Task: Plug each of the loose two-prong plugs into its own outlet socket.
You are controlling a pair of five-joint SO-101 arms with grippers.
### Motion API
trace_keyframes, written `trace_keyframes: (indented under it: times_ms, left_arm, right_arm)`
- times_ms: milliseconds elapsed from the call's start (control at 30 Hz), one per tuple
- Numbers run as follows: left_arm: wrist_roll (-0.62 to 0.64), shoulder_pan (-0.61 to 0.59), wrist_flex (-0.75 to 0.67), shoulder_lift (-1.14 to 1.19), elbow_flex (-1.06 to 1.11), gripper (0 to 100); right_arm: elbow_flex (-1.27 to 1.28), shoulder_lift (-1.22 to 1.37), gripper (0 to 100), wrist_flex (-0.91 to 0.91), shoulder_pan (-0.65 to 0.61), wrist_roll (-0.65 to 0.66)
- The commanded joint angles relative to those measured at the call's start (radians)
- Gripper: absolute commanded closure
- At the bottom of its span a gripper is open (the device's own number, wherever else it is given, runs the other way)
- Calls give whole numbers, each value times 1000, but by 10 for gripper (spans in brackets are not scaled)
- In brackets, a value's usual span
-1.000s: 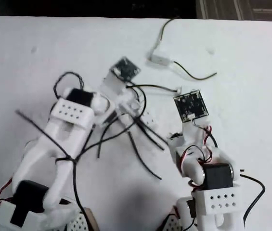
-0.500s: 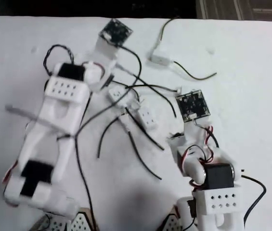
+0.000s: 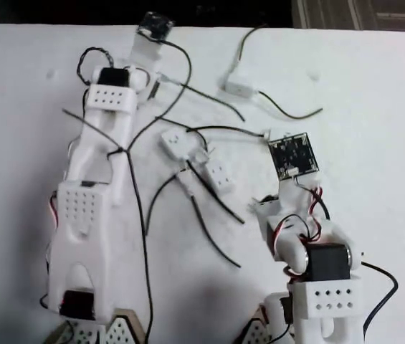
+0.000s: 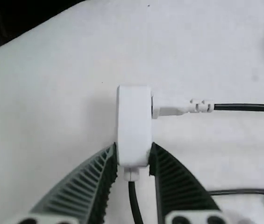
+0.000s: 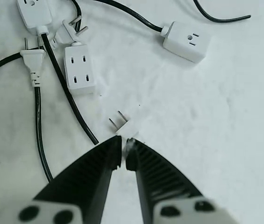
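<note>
White table [image 3: 374, 86], dark room beyond its far edge. High view: left arm [image 3: 105, 132] was stretched out to that far edge; right arm [image 3: 317, 276] sat on the near side, with a single outlet [image 3: 238, 87] ahead of it and a double outlet [image 3: 216, 174] plus another outlet [image 3: 175, 142] mid-table. Left wrist view: left gripper [image 4: 132, 149] was clamped on the cord end of an outlet block [image 4: 134, 112]; a seated plug [image 4: 176, 110] was in its side, so that pair looked done. Right wrist view: right gripper [image 5: 124, 148] was pinched nearly closed on a two-prong plug [image 5: 124, 125], prongs pointing away. Step in hand, I'd say: carry it to a free socket. Single outlet looked the cleaner target, with open table between. Line prongs up with slots before pushing; nothing held that outlet, so it would likely slide. Double outlet had a loose plug [image 5: 32, 60] near it and a black cord [image 5: 70, 95] right beside it: snag risk.
</note>
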Motion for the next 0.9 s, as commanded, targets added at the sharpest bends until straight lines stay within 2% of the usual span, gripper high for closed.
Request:
trace_keyframes:
  times_ms: [0, 67, 200, 533, 733, 867]
  left_arm:
    - [86, -18, 107, 117, -330, 764]
    - [127, -21, 221, 156, -450, 701]
    - [121, -21, 433, 188, -681, 693]
    - [127, 39, 706, 97, -675, 695]
    - [195, 68, 713, 85, -664, 799]
    - [288, 76, 715, 74, -586, 780]
  right_arm:
    - [-12, -12, 979, -19, 7, -9]
    - [-8, -12, 979, -19, 7, -9]
    - [3, -12, 975, -19, 5, -9]
    - [3, -12, 975, -19, 5, -9]
    - [3, -12, 975, -18, 5, -9]
    - [5, -12, 975, -15, 5, -9]
